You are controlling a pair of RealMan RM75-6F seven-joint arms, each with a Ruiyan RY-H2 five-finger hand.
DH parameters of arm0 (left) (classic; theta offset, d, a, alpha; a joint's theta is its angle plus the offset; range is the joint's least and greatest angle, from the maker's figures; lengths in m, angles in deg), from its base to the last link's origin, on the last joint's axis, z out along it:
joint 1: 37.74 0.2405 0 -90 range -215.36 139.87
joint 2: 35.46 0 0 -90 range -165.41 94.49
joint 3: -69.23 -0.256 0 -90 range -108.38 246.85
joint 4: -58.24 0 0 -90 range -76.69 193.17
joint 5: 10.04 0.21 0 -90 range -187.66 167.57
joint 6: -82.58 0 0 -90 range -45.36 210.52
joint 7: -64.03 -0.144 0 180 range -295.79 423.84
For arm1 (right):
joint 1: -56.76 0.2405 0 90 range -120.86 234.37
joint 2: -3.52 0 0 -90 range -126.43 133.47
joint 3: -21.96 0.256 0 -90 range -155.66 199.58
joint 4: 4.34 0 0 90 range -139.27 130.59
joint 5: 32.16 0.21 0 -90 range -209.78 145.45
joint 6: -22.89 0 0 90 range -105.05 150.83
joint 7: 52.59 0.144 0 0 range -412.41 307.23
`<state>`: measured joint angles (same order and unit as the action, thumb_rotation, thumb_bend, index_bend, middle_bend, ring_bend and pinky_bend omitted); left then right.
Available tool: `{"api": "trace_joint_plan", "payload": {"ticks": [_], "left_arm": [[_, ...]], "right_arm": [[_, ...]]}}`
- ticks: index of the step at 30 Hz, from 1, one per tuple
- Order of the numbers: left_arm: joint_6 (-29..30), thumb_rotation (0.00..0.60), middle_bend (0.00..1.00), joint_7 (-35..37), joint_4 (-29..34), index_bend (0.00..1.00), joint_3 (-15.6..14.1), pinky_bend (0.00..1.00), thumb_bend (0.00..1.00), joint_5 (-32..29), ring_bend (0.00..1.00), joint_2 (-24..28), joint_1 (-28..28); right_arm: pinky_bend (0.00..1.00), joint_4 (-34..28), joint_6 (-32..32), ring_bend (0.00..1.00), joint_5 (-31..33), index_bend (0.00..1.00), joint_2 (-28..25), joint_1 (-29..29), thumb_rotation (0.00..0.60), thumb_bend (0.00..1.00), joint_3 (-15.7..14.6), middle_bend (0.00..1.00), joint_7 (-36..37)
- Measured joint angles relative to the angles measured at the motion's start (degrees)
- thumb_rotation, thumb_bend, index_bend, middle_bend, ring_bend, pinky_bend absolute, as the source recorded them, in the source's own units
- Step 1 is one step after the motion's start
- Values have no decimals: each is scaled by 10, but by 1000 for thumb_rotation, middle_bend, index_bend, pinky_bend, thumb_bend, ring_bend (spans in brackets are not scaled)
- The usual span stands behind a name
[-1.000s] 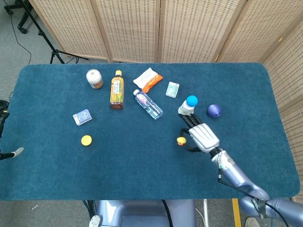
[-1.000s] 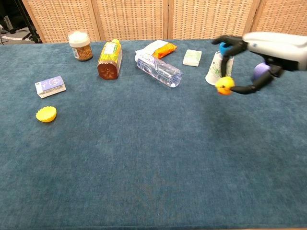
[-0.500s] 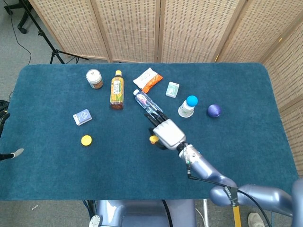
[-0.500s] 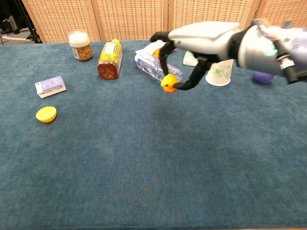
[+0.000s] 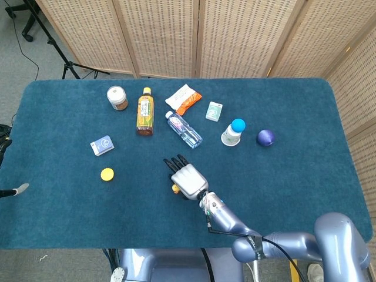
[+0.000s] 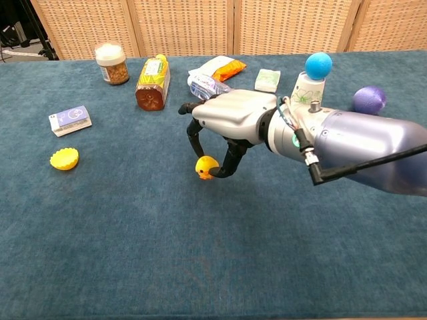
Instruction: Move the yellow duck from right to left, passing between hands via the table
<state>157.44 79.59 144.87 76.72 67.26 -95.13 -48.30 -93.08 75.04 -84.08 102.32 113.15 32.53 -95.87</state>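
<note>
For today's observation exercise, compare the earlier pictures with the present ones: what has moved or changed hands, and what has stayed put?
The right hand carried the yellow duck leftward, from beside the paper cup to the table's middle, and lowered it close to the cloth. It still pinches the duck; nothing was released. The bottles, snack packet, purple ball and yellow cap stayed put. The left hand is at the far left edge of the head view.

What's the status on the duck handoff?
Right robot hand pinching yellow duck low over mid-table. Left robot hand at far left edge of the head view. Drop zone bare; yellow cap far left, off the path.
</note>
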Motion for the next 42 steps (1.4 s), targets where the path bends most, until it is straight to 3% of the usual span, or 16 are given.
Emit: {"api": "trace_joint_plan", "payload": {"ticks": [14, 20, 26, 38, 42], "left_arm": [[-4, 600, 0, -8, 2, 0, -1, 0, 0, -3, 0, -1, -4], [-5, 600, 0, -11, 3, 0, -1, 0, 0, -5, 0, -2, -4], [-6, 600, 0, -13, 3, 0, -1, 0, 0, -6, 0, -2, -5], [-7, 600, 0, -10, -1, 0, -1, 0, 0, -7, 0, -3, -6], [-10, 600, 0, -9, -1, 0, -1, 0, 0, -6, 0, -2, -8]], "right_arm": [[0, 40, 5, 0, 19, 505, 19, 1, 600, 464, -18, 0, 11], [0, 40, 6, 0, 15, 361, 16, -1, 600, 406, -23, 0, 19], [0, 35, 9, 0, 20, 309, 13, -2, 600, 373, -28, 0, 13], [0, -49, 62, 0, -22, 284, -40, -20, 600, 356, -31, 0, 12], [0, -90, 101, 0, -78, 202, -93, -45, 600, 186, -37, 0, 32]]}}
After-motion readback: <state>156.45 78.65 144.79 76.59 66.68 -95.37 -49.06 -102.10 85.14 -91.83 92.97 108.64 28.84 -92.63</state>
